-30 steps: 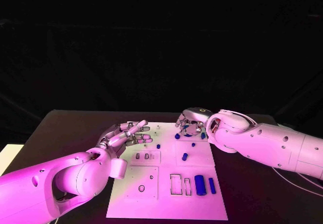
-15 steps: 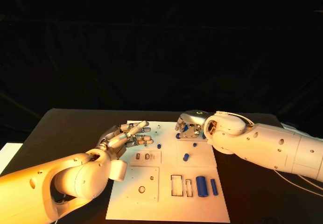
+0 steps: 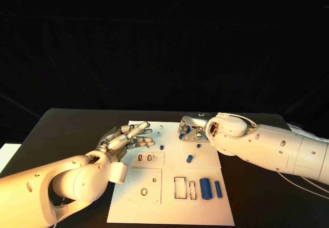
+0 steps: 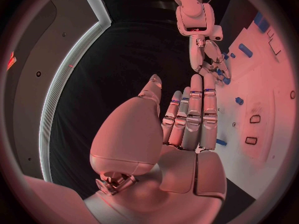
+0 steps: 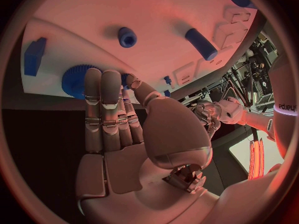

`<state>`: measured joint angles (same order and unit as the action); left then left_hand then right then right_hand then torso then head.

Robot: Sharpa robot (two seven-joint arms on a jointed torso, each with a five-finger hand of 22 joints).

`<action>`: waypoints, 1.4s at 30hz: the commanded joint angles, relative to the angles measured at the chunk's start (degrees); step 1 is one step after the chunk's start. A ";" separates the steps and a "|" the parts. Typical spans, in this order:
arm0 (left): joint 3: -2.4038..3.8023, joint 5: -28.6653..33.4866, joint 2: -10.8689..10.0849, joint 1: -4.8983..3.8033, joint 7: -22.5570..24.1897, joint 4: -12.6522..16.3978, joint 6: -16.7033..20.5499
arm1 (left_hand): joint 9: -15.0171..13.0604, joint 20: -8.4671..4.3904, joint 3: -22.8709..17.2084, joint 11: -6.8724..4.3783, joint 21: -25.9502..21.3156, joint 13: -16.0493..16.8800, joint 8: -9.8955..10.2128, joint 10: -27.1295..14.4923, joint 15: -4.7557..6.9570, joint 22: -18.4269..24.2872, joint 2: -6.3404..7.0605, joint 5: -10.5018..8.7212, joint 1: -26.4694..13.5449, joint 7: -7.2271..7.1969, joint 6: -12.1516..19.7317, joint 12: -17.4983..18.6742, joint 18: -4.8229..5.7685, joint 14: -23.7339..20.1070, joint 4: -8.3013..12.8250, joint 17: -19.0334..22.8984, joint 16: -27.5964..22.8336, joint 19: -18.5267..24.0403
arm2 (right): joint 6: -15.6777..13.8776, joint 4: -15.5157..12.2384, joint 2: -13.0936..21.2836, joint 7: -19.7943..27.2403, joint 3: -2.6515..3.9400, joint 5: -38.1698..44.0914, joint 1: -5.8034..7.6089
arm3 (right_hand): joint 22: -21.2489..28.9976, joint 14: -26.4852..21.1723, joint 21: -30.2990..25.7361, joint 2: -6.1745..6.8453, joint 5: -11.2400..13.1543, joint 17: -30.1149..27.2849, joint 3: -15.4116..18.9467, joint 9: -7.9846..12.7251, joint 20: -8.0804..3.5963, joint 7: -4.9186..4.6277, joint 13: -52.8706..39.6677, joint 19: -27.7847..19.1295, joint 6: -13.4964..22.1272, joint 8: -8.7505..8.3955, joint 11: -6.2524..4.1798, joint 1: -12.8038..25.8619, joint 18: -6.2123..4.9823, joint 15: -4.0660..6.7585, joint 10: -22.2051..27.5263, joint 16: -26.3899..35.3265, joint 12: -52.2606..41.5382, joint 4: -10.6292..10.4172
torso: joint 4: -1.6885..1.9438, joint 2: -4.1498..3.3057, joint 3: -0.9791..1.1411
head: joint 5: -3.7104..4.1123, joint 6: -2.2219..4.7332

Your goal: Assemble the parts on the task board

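The white task board [image 3: 171,199] lies in the middle of the black table. My left hand [image 3: 130,138] hovers over its far left corner with its fingers stretched out and nothing in them. At the far edge, my right hand [image 3: 192,128] reaches down among blue parts. In the right wrist view its fingertips [image 5: 102,79] lie over a blue gear [image 5: 74,80] and the thumb is at a small blue part beside the gear; whether it grips the gear is hidden. Close by are a blue block [image 5: 34,55], a short peg [image 5: 127,37] and a longer cylinder [image 5: 201,43].
At the board's near right a thick blue cylinder [image 3: 205,188] lies beside a slimmer blue bar [image 3: 218,189], next to rectangular slots [image 3: 179,187]. A small cylinder [image 3: 189,158] and two pegs [image 3: 198,146] [image 3: 161,147] sit mid-board. Bare black table [image 3: 62,128] surrounds the board.
My right hand has edged slightly left over the far blue parts. The left hand has barely moved.
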<state>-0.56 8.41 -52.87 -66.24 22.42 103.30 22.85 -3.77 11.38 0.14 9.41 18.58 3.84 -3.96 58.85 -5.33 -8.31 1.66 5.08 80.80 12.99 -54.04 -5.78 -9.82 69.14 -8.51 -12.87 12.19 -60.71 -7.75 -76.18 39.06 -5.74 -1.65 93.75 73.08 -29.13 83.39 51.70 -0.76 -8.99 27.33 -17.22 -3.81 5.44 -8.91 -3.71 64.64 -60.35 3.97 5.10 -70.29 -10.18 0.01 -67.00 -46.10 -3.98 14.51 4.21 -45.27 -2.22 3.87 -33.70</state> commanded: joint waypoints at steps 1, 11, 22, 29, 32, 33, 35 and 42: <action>0.06 0.14 -0.08 -0.17 0.03 0.22 -1.32 | 0.06 0.04 0.39 0.09 0.30 -0.08 0.26 -0.39 -0.26 -0.09 -0.10 0.33 -0.66 0.05 0.48 0.20 -0.49 0.22 -0.05 -0.05 0.19 -0.50 | 1.60 0.13 -0.20 -0.27 0.00 1.08 -0.02 | -0.65 -0.32 0.86 -0.84 0.48 1.11 -0.69 -0.12 0.08 0.08 -0.01 -0.36 -0.82 0.12 -0.17 -0.22 -0.30 0.25 -0.50 -0.89 0.00 -0.12 | 0.00 -0.32 -0.07 | 0.01 -0.08; 0.06 0.14 -0.04 -0.26 -0.20 0.29 -1.72 | 0.06 0.06 0.49 0.12 0.33 -0.08 0.26 -0.56 -0.29 -0.10 -0.06 0.33 -0.77 0.06 0.61 0.19 -0.47 0.14 -0.07 -0.16 0.23 -0.47 | -0.40 0.07 -0.32 -0.47 0.00 1.11 -0.04 | -7.31 0.42 6.30 -2.51 3.61 7.53 -3.24 -0.57 -0.39 0.97 -0.17 1.82 -3.75 1.08 -1.06 -1.38 0.60 0.91 -3.19 -6.18 -0.55 -0.79 | 0.18 -0.66 -0.16 | 0.08 0.20; 0.05 0.14 -0.41 -0.40 -0.43 0.30 -2.23 | 0.06 0.10 0.54 0.26 0.44 -0.08 0.28 -1.22 -0.38 -0.16 0.00 0.38 -0.57 0.23 1.19 0.19 -0.45 -0.12 0.24 -0.60 0.39 -0.34 | -13.13 -2.26 0.24 0.12 0.02 -1.31 -0.06 | -14.27 1.14 11.79 -2.24 4.31 13.55 -5.47 -0.71 -0.60 1.20 -0.10 4.10 -4.64 1.04 -1.31 -1.20 1.64 1.07 -4.14 -11.52 -0.17 -2.07 | 0.27 -1.00 -0.26 | -0.01 0.82; 0.05 0.14 -0.45 -0.42 -0.68 0.32 -2.50 | 0.05 0.12 0.44 0.30 0.49 -0.06 0.23 -1.41 -0.41 -0.18 -0.07 0.42 -0.31 0.28 1.36 0.10 -0.44 -0.27 0.48 -0.80 0.46 -0.26 | -14.56 -1.21 -1.43 -1.63 0.16 -1.86 -0.02 | -14.57 0.70 12.28 -1.63 5.43 13.39 -5.99 -0.61 -0.46 1.04 -0.01 3.68 -4.26 0.62 -1.13 -0.62 1.65 0.89 -3.65 -11.63 0.22 -3.05 | 0.42 -1.15 -0.28 | -0.22 1.53; 0.05 0.14 -0.43 -0.42 -0.77 0.30 -2.61 | 0.04 0.12 0.43 0.30 0.49 -0.05 0.23 -1.42 -0.41 -0.19 -0.08 0.42 -0.29 0.28 1.37 0.10 -0.44 -0.28 0.50 -0.82 0.46 -0.25 | -14.93 -0.01 -2.71 -2.28 0.23 -1.85 0.05 | -14.68 0.63 12.41 -1.44 5.53 13.52 -6.15 -0.58 -0.42 1.00 0.00 3.59 -4.15 0.50 -1.06 -0.58 1.65 0.86 -3.49 -11.76 0.28 -3.24 | 0.54 -1.19 -0.36 | -0.20 1.41; 0.05 0.14 -0.42 -0.43 -0.79 0.28 -2.63 | 0.04 0.13 0.40 0.31 0.50 -0.05 0.22 -1.46 -0.41 -0.19 -0.10 0.43 -0.23 0.29 1.39 0.08 -0.44 -0.30 0.55 -0.86 0.48 -0.24 | -14.90 0.39 -3.12 -2.34 0.25 -1.85 0.06 | -14.70 0.63 12.43 -1.40 5.54 13.53 -6.16 -0.58 -0.41 0.99 0.01 3.59 -4.13 0.49 -1.06 -0.56 1.65 0.85 -3.47 -11.77 0.28 -3.26 | 0.48 -1.23 -0.34 | -0.24 1.45; 0.05 0.14 -0.40 -0.43 -0.84 0.27 -2.66 | 0.04 0.13 0.38 0.31 0.51 -0.05 0.21 -1.47 -0.41 -0.19 -0.12 0.43 -0.19 0.29 1.41 0.07 -0.44 -0.32 0.58 -0.88 0.49 -0.23 | -14.85 1.23 -4.00 -2.37 0.30 -1.86 0.09 | -14.85 0.56 12.59 -1.06 5.54 13.65 -6.21 -0.56 -0.37 0.92 0.00 3.52 -4.05 0.39 -1.01 -0.44 1.67 0.80 -3.35 -11.91 0.29 -3.46 | 0.45 -1.31 -0.35 | -0.19 1.55; 0.04 0.14 -0.25 -0.43 -0.95 0.23 -2.80 | 0.02 0.13 0.30 0.32 0.54 -0.04 0.18 -1.53 -0.42 -0.21 -0.20 0.45 -0.06 0.30 1.44 0.01 -0.45 -0.37 0.69 -0.98 0.53 -0.19 | -14.61 3.69 -6.43 -2.95 0.39 -1.76 0.15 | -14.91 0.45 12.74 -0.46 5.39 13.77 -6.22 -0.53 -0.28 0.85 0.00 3.32 -3.93 0.24 -0.93 -0.15 1.65 0.72 -3.18 -12.08 0.29 -3.89 | 0.45 -1.37 -0.35 | -0.30 1.30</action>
<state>-0.56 8.48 -53.26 -66.59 21.45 103.41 21.49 -3.77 11.38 0.44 9.71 18.80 3.84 -3.96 57.74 -5.53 -8.45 1.43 5.29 80.58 13.29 -52.90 -5.78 -9.81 68.93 -8.19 -13.81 12.42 -60.71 -21.61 -72.95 32.92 -7.56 -1.30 91.81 73.18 -43.98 84.03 64.15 -1.56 -3.62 41.05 -23.39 -4.36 4.95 -7.85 -3.75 68.24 -64.61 4.50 4.08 -70.49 -9.27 0.64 -70.50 -57.87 -3.98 10.91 4.66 -46.62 -2.55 3.59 -32.30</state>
